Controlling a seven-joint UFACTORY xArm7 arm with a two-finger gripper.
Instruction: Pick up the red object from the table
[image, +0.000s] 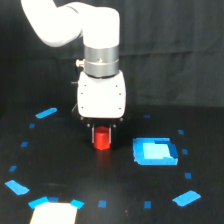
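The hand (102, 131) points straight down with the red object (102, 139) directly beneath it, upright, its top tucked up between the dark fingers. Whether they are pinching it I cannot tell. The object's base seems to rest on the table (65, 165). A blue square patch (155, 151) lies toward the exterior view's right, apart and not blocking.

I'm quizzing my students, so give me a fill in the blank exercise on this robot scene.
1. The object under the claw is colored ____.
2. The large square patch on the table is colored ____.
3. That patch lies on the exterior view's ____ of the red object.

Answers: red; blue; right
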